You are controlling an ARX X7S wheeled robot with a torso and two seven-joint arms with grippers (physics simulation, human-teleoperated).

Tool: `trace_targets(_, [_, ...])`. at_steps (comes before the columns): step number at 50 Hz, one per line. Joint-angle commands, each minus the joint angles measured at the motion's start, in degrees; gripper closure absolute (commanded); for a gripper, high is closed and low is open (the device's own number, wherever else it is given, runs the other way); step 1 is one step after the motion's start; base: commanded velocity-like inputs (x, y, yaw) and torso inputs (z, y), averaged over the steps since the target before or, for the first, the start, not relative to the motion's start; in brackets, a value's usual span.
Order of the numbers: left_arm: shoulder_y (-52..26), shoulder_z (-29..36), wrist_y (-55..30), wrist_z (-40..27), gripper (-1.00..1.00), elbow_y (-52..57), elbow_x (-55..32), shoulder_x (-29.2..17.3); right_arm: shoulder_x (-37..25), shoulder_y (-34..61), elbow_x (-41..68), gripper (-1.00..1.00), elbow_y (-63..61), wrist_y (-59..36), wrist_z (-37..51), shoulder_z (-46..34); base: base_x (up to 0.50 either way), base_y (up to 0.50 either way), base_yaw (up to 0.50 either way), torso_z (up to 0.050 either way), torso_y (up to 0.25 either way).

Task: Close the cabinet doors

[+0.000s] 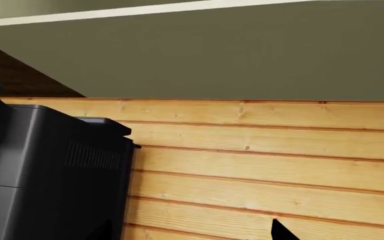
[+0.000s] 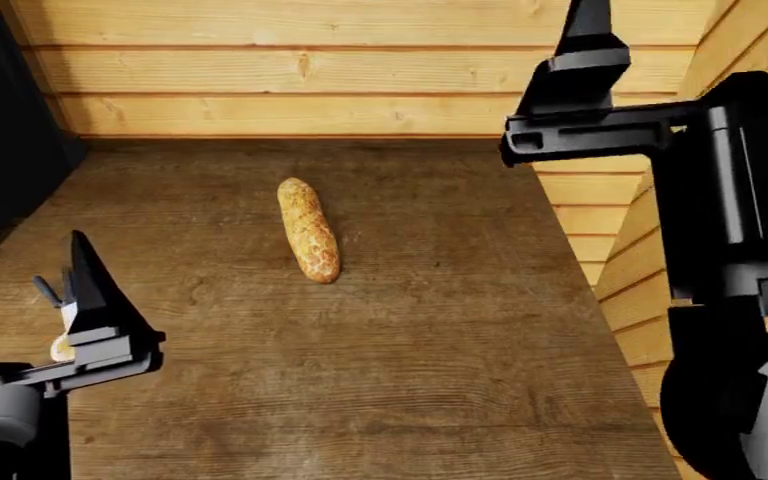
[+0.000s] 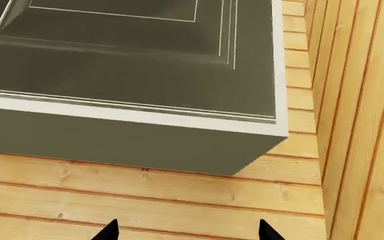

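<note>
Right gripper (image 3: 185, 231): fingers open, empty.
Left gripper (image 2: 84, 300): finger state indeterminate.
Risk: raised right arm could strike the cabinet (image 3: 132, 75) underside.

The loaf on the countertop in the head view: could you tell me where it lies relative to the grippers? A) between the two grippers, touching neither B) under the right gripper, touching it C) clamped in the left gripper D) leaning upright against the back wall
A: the loaf lies flat on the bare countertop, apart from the left gripper and the raised right gripper.
</note>
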State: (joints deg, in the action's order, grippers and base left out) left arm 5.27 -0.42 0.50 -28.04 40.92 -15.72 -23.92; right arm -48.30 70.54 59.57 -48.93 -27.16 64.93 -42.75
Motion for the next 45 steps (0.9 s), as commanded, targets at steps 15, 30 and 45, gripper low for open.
trace_targets(15, [-4.4, 3.5, -6.6, -1.2, -1.00, 1.9, 1.3, -0.5, -15.9, -41.0, -29.9, -1.00, -5.5, 25.9, 7.9, -4.5, 0.00, 0.00, 0.00, 0.000, 0.000])
trace_targets(30, [-3.6, 4.2, -5.0, -0.5, -1.00, 0.2, 1.0, -0.4, -14.3, -42.4, -29.3, -1.00, -2.1, 28.4, 6.5, -5.1, 0.00, 0.00, 0.00, 0.000, 0.000])
trace_targets(45, [-3.2, 4.0, -4.2, -0.8, -1.00, 0.0, 1.0, -0.4, -14.2, -43.4, -30.6, -1.00, -1.3, 29.1, 7.2, -4.8, 0.00, 0.29, 0.00, 0.000, 0.000])
